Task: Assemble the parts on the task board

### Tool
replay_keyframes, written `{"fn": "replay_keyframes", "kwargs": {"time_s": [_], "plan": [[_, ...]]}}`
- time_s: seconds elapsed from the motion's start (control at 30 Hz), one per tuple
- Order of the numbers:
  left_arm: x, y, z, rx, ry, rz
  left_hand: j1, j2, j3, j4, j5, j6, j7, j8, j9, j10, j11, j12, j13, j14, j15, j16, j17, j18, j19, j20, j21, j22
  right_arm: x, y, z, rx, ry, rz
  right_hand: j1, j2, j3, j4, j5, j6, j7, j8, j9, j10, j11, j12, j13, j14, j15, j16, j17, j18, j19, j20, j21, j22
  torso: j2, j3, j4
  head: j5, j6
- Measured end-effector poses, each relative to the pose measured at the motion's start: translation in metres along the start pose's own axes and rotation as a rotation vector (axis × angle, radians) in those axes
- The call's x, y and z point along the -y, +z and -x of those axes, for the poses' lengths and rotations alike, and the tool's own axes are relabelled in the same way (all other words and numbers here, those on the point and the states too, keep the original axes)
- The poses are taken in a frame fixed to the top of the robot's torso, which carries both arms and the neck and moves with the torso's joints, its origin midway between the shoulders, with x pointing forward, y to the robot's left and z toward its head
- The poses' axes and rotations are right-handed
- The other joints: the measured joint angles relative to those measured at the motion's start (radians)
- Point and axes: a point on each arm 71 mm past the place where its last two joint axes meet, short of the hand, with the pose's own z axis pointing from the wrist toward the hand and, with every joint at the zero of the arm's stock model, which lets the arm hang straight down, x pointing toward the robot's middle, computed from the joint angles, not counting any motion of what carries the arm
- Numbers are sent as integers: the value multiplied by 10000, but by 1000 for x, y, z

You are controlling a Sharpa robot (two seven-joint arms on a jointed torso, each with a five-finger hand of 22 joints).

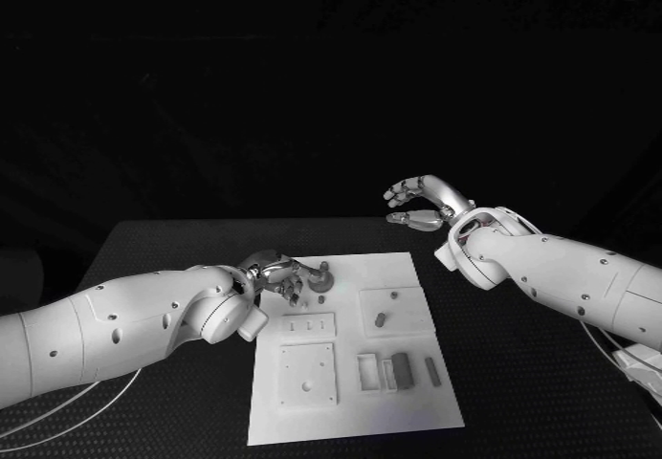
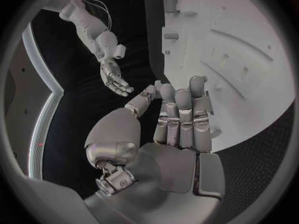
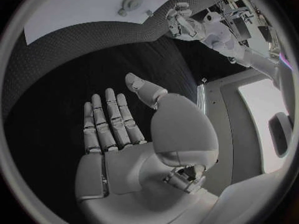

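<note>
task board (image 1: 352,382) under left robot hand (image 1: 283,274)

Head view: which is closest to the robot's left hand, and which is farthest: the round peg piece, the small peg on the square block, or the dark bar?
From the left hand:
1. Round peg piece, right beside the hand.
2. Small peg on the square block, mid-board.
3. Dark bar, toward the board's near end.
</note>
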Motion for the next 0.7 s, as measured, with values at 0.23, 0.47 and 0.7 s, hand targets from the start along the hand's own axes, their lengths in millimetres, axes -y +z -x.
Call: {"fn": "replay_keyframes", "kwargs": {"time_s": [0.23,0.47,0.7], "plan": [[-4,-5,2,184,1153,193,102,-100,38,-22,69,0,0,2,-12,0,0,0,0,1,2,38,-15,0,1,1,0,0,6,0,4,26,100,-165,0,0,0,0,0,0,0,0,0,0,0,0,-10,0,0,0,-9,0,0,0,0,0,-9,1,2,38,-144],[-6,-7,-6,205,2432,738,109,-103,67,-49,72,0,0,3,-19,38,-38,0,-10,15,16,49,-19,1,2,1,0,-1,19,7,21,306,75,-545,0,0,-28,-28,0,1,-1,0,1,-36,36,0,-33,-34,-34,0,-9,2,-36,36,0,0,-12,-2,-5,55,-348],[-6,-7,-16,271,3545,1442,164,-157,113,-55,70,0,0,4,-19,97,-97,0,-21,21,15,135,-30,0,6,-1,41,-2,27,15,34,496,113,-827,0,0,-28,-28,0,1,-1,52,1,-36,36,0,-48,-64,-8,0,-8,1,-72,-1,0,0,-25,7,-11,81,-476]]}}
